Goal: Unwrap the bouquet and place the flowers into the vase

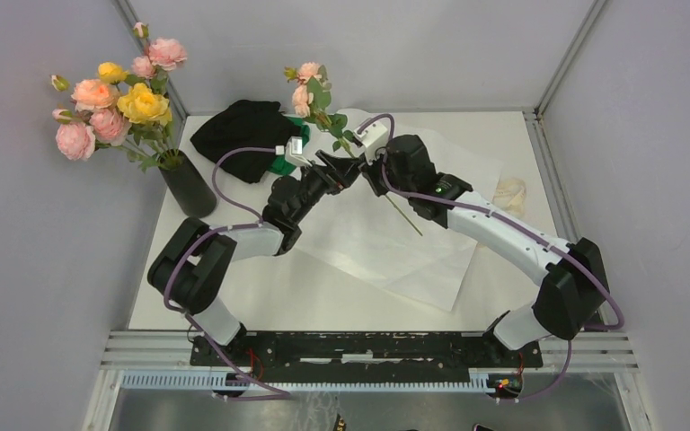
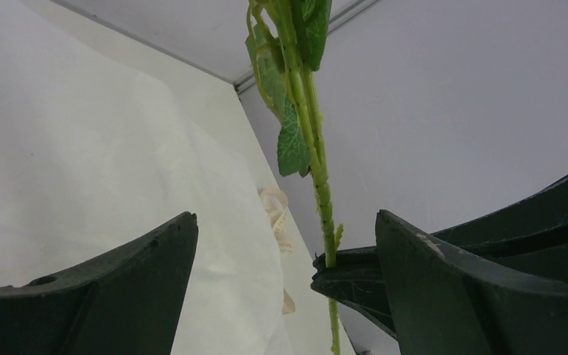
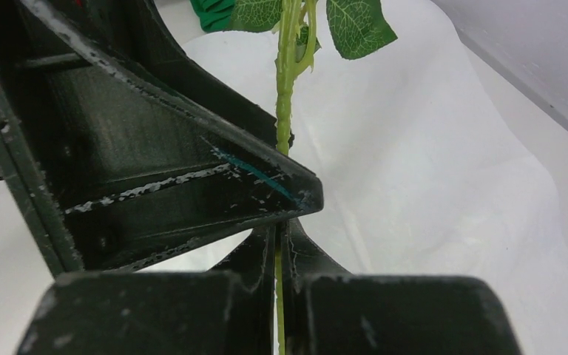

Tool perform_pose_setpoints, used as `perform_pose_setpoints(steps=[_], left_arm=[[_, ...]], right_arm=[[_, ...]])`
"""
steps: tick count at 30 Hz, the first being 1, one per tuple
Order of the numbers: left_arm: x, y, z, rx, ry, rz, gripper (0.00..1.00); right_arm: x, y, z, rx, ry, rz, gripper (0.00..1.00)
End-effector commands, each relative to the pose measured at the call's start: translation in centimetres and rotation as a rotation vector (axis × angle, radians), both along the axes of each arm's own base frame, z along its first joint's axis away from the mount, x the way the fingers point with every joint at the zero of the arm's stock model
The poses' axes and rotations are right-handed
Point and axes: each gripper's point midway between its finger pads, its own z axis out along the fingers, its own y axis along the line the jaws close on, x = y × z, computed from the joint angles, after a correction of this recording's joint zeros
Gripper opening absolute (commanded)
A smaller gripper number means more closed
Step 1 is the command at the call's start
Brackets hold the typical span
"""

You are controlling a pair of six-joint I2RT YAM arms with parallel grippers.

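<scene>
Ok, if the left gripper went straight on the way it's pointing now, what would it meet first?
Probably the green stem that the right gripper pinches; it stands between the left gripper's open jaws, though depth is unclear.

The vase (image 1: 187, 184) stands at the far left of the tabletop (image 1: 260, 296) with the flowers (image 1: 117, 103) in it, the cloth heap (image 1: 238, 135) lies to its right, the paper sheet (image 1: 386, 247) spreads over the middle, the ribbon (image 1: 509, 193) lies at the sheet's right edge, and a single stem (image 1: 322, 97) hangs above its far part.
</scene>
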Motion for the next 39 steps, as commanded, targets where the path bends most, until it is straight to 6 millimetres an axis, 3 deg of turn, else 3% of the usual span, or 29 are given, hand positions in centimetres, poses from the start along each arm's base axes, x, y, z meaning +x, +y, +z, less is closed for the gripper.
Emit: perform_pose_setpoints(steps=[1, 3, 5, 10, 15, 18, 20, 24, 27, 32, 39], left_arm=[[0.0, 0.1, 4.8, -0.037, -0.118, 0.008, 0.94], [0.1, 0.1, 5.1, -0.03, -0.121, 0.01, 0.91], [0.3, 0.0, 5.3, -0.036, -0.122, 0.007, 0.81], [0.4, -0.2, 5.2, -0.047, -0.111, 0.001, 0.46], [0.7, 0.3, 4.5, -0.038, -0.085, 0.038, 0.44], [0.9, 1.0, 4.4, -0.019, -0.077, 0.074, 0.24], [0.9, 1.0, 4.5, -0.003, -0.079, 0.079, 0.23], [0.9, 1.0, 4.6, 0.015, -0.076, 0.076, 0.44], [0.9, 1.2, 4.1, 0.025, -0.062, 0.084, 0.44], [0.9, 1.7, 3.5, 0.052, -0.045, 0.109, 0.04], [0.8, 2.0, 4.8, 0.076, -0.069, 0.121, 0.02]], right_arm=[[-0.6, 0.0, 3.1, 0.049, -0.075, -0.001, 0.0], [-0.9, 0.2, 3.5, 0.057, -0.081, 0.005, 0.0], [-1.1, 0.4, 3.7, 0.059, -0.083, 0.011, 0.0], [-1.4, 0.4, 3.9, 0.056, -0.09, 0.01, 0.0], [-1.3, 0.3, 3.9, 0.054, -0.092, 0.006, 0.0], [-1.4, 0.3, 3.8, 0.051, -0.092, 0.008, 0.0], [-1.3, 0.2, 3.7, 0.049, -0.095, 0.005, 0.0], [-1.1, 0.2, 3.7, 0.047, -0.099, -0.004, 0.0], [-1.0, 0.2, 3.8, 0.053, -0.105, -0.008, 0.0], [-0.9, 0.5, 3.9, 0.058, -0.107, -0.003, 0.0], [-0.9, 0.6, 3.7, 0.059, -0.103, 0.002, 0.0]])
